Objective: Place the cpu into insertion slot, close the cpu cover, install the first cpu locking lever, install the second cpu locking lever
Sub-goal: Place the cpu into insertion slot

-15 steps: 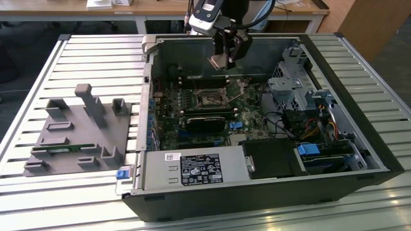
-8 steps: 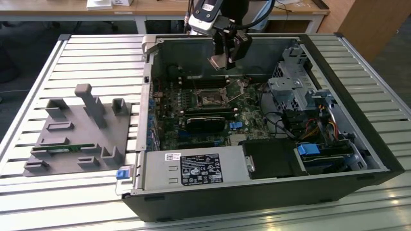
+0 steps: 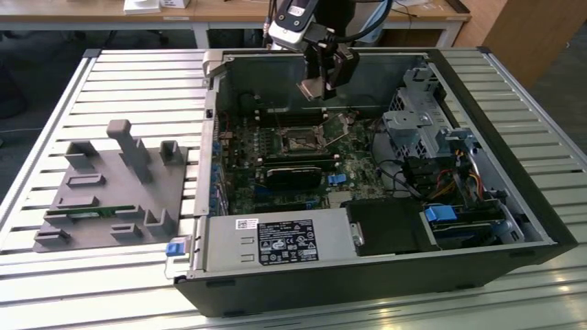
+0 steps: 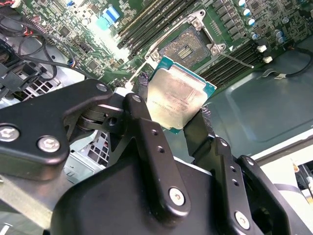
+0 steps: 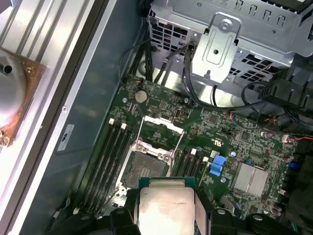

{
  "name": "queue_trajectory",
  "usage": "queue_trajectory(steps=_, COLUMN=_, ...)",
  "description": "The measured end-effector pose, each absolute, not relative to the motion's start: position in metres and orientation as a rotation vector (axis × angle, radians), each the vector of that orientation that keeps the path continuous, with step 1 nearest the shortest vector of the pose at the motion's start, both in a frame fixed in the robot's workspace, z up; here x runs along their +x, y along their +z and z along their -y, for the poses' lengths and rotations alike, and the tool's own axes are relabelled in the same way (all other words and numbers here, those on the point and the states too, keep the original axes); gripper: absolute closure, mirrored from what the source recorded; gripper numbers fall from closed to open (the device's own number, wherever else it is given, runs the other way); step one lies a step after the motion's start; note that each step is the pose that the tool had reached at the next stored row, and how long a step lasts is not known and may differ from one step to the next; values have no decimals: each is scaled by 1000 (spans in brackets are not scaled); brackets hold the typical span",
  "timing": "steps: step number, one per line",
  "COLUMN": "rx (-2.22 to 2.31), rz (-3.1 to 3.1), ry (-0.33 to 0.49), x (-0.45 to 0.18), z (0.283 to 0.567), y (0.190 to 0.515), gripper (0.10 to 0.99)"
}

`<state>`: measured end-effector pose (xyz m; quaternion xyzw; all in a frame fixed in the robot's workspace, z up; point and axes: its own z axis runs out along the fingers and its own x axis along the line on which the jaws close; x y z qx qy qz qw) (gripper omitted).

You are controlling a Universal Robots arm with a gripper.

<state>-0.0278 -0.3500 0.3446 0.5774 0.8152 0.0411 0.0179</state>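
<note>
The cpu, side edges behind gripper

Exterior view overlooks the case; both wrist views share insertion slot.

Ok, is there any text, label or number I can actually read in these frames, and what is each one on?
None can be read out.
large label on the grey box, exterior view: printed lines and symbols, too small to read.
small white sticker beside it: too small.
cpu top, gripped between the fingers, second wrist view: faint markings, blurred.
case-wall sticker, first wrist view: dark marks, unreadable.
</note>
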Motion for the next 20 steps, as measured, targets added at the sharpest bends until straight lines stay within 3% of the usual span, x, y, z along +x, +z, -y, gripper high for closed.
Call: queue_trajectory(steps=20, rx=1833, rz=-2503, ry=127, x=-28, z=350, y=343, gripper=545)
